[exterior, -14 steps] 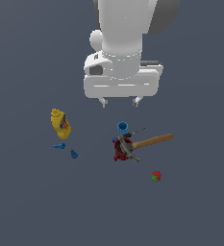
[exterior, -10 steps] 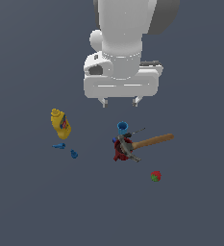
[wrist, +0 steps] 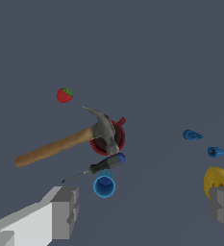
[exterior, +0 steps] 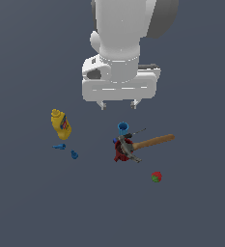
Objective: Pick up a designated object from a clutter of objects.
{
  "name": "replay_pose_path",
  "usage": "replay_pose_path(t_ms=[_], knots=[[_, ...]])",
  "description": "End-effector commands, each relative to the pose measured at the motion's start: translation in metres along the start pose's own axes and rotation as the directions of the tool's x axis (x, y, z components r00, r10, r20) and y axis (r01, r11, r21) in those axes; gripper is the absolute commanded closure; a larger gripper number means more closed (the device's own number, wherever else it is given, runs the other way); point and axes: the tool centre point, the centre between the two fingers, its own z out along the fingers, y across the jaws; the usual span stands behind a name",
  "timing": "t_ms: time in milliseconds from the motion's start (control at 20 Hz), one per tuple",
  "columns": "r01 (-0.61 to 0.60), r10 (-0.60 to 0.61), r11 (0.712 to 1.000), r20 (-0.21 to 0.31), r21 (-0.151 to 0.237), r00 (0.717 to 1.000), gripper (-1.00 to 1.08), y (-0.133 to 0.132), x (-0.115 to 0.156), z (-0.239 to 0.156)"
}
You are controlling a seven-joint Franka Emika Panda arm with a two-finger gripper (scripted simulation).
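Observation:
The small bright blue cup (exterior: 123,128) stands upright, its open mouth up, beside the hammer's head. In the wrist view the cup (wrist: 104,186) lies between my fingers' lines, nearer the one finger (wrist: 65,211). My gripper (exterior: 119,104) hangs above the cup, open and empty, not touching anything; it also shows in the wrist view (wrist: 144,209). The wooden-handled hammer (exterior: 150,143) lies across a red mug (exterior: 119,153). A thin dark-handled screwdriver (wrist: 104,165) lies between the cup and the hammer head.
A yellow bottle (exterior: 61,124) lies at the exterior view's left with two blue bits (exterior: 59,146) (exterior: 74,155) near it. A strawberry (exterior: 156,177) sits at the exterior view's right, below the hammer handle. The floor is plain dark grey.
The gripper seems very slightly lower over the cup. The objects have not moved.

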Motion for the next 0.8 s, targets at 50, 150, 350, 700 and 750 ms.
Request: replay_pose_path(t_ms=[50,150,350,700,750], knots=[[-0.001,0.001,1.0,0.0,0.0,1.0,-0.92,-0.001,0.0,0.002],[-0.002,0.002,1.0,0.0,-0.001,1.0,-0.92,-0.001,-0.001,0.006],[-0.007,0.007,1.0,0.001,-0.004,1.0,-0.92,-0.003,-0.003,0.02],[-0.021,0.021,1.0,0.004,-0.012,1.0,-0.92,-0.01,-0.014,0.064],[-0.024,0.024,1.0,0.004,-0.014,1.0,-0.92,-0.011,-0.016,0.072]])
